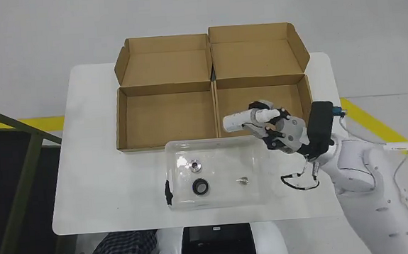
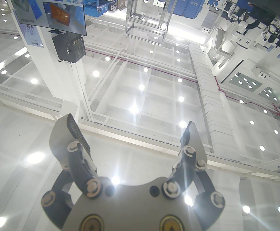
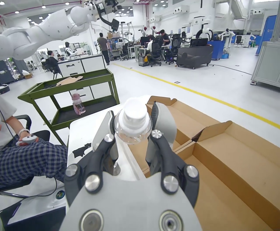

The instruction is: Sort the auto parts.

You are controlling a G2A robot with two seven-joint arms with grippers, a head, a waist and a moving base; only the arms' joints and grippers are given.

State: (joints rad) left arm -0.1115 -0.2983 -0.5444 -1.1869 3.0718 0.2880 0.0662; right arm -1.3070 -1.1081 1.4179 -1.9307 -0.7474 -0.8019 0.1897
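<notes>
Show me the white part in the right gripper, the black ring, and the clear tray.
white part (image 1: 238, 121): top view, middle of its body.
black ring (image 1: 196, 188): top view, its dark band.
clear tray (image 1: 205, 142): top view, its far rim.

Large robotics lab hall, yellow floor tape (image 1: 19, 124) at the table's (image 1: 109, 190) 3 and 9 o'clock, green metal cart (image 3: 65, 85) at 8 o'clock, desks (image 3: 140, 47) with monitors (image 3: 198, 41) and office chairs (image 3: 156, 51), humanoid robots (image 3: 227, 36) beyond, high gridded ceiling (image 2: 153, 91) with round lamps (image 2: 141, 87).

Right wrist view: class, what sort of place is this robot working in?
Likely a robotics lab in an open industrial hall: other robots stand among desks with monitors, and a yellow line marks the floor.
</notes>
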